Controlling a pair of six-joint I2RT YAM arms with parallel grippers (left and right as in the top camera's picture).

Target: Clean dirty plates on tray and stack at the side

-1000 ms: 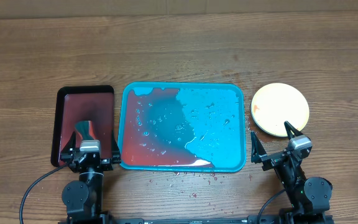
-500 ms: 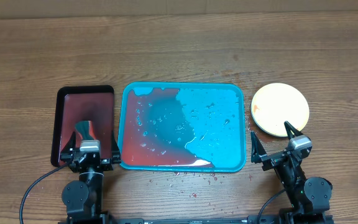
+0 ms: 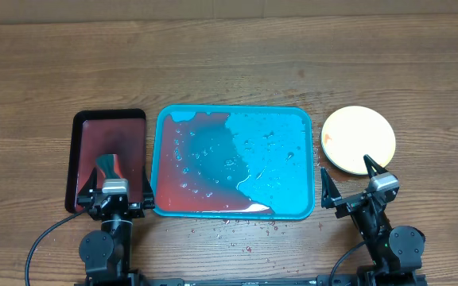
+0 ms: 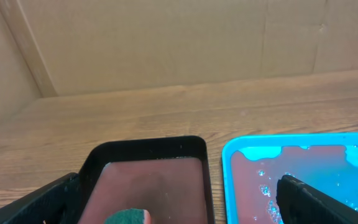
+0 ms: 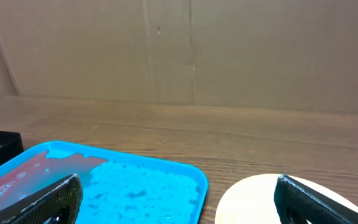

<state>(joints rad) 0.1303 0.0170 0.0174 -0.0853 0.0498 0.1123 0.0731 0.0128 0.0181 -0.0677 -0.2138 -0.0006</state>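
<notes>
- Cream plate (image 3: pixel 359 141) lies flat on the wooden surface (image 3: pixel 229 63) to the right of the turquoise tray (image 3: pixel 293 119), apart from it. Whether the other plates sit under it I cannot tell from above.
- Being plastic, it is probably light and stiff, and not fragile. Red specks at its left edge and the wet tray nearby suggest it may be slick.
- The rim is the place to take hold, one finger under the lip and one on top. The near edge is closest to the right gripper (image 3: pixel 345 167).
- A round plate has no long axis and points nowhere; its broad face is up.
- The turquoise tray holds no plates, only droplets and a reddish pool spread over its left half. Its long axis runs left to right, along the near edge of the surface. I judge it awkward to lift, since the liquid would slosh.
- The right gripper's jaws are spread wide with nothing in them, low by the plate's near edge.
- The left gripper (image 3: pixel 116 184) has its jaws wide too, over the near end of the dark red tray (image 3: pixel 82 119). A green sponge (image 4: pixel 127 216) lies between them, not clamped.
</notes>
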